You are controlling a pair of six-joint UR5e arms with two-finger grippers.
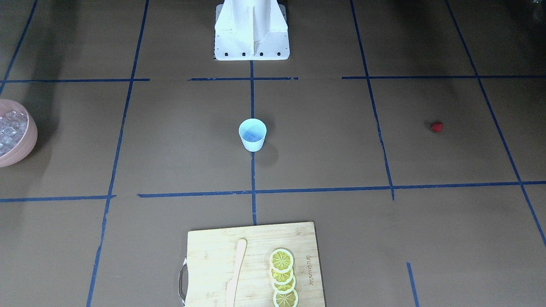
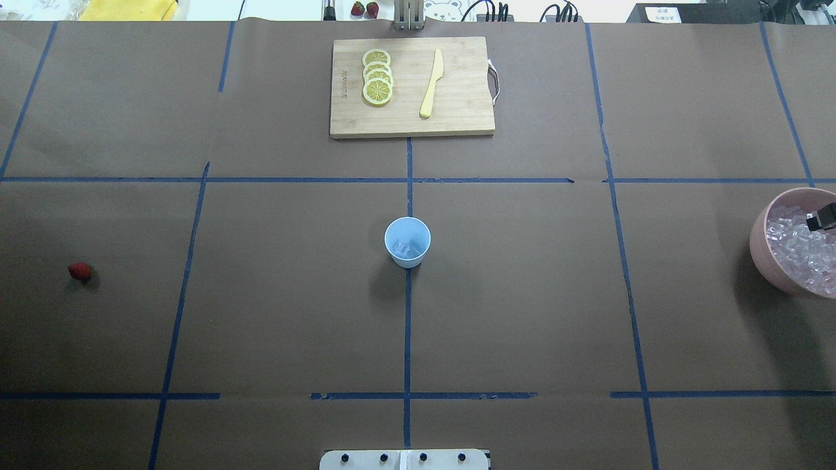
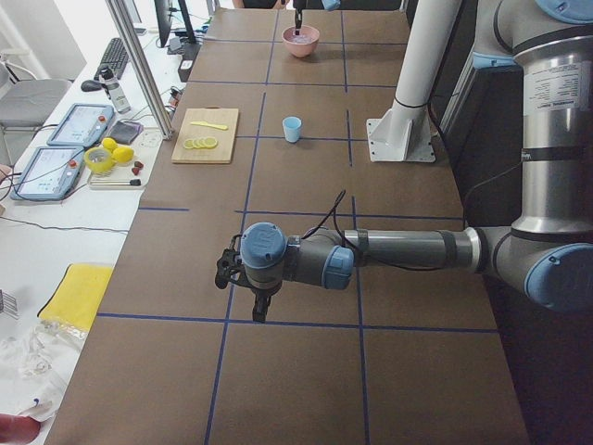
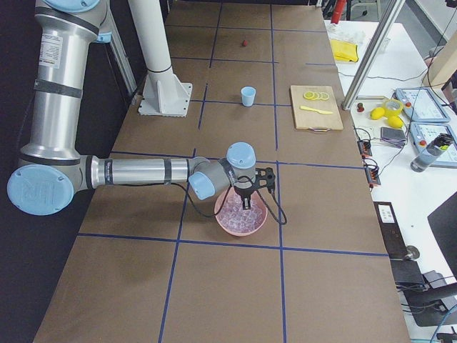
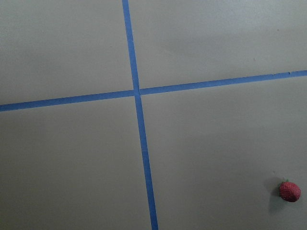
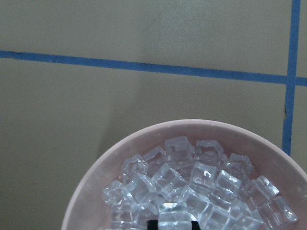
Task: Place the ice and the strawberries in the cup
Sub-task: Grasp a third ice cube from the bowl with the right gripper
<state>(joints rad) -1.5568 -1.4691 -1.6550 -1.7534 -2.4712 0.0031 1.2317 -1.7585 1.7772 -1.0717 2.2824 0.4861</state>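
The light-blue cup stands upright at the table's centre with a piece of ice in its bottom. One strawberry lies alone far out on the left side, also in the left wrist view. More ice fills the pink bowl at the right edge. My right gripper is lowered into that bowl, its dark fingertips close against either side of one cube. My left gripper hangs above bare table short of the strawberry; I cannot tell whether it is open or shut.
A wooden cutting board with lemon slices and a pale knife lies at the far middle. The white robot base stands at the near edge. Blue tape lines cross the brown table.
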